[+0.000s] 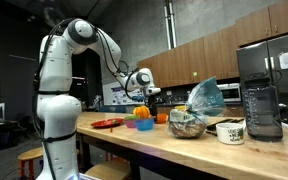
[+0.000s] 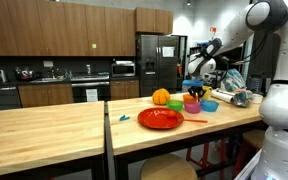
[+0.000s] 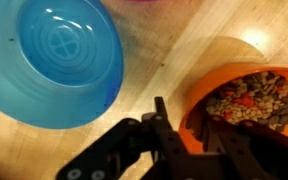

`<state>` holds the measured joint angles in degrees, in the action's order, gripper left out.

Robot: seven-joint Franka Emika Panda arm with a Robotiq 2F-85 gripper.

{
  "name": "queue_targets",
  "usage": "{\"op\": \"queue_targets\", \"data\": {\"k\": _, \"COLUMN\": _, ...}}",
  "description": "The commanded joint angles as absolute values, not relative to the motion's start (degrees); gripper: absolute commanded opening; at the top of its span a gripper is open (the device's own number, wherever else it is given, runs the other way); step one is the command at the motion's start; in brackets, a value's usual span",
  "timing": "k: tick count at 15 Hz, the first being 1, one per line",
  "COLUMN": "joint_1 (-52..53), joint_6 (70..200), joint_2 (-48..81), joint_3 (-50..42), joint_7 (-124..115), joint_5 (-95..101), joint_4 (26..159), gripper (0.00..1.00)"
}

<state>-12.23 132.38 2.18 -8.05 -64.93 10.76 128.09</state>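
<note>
On the wooden counter (image 3: 169, 45), the orange bowl (image 3: 216, 80) is found standing just beside the blue bowl (image 3: 54, 60) but apart from it, and the gripper (image 3: 189, 125) is set over its near rim. One finger is seen outside the wall and the other inside, above the contents, so the jaws straddle the rim. They are not yet pressed tight on it. From this the reach is judged done and the grasp at most partly made; the bowl is not lifted and rests flat on the wood. The orange bowl is round, smooth and thin-walled, likely plastic, and is filled with a rough dry mix (image 3: 249, 100) of brown and red pieces. The blue bowl is glossy, with moulded rings in its base, and holds nothing. The counter is pale, grained wood.
</note>
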Motion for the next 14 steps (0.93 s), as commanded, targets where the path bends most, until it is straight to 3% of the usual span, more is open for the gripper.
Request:
{"op": "queue_targets", "data": {"k": 1, "joint_1": -11.01, "joint_6": 132.34, "joint_2": 2.12, "joint_3": -8.87, "joint_7": -63.60, "joint_5": 8.89, "joint_4": 127.60, "gripper": 0.01}}
{"op": "queue_targets", "data": {"k": 14, "joint_1": -9.55, "joint_6": 135.93, "joint_2": -0.16, "joint_3": -8.28, "joint_7": -51.53, "joint_5": 0.65, "joint_4": 129.47, "gripper": 0.01}}
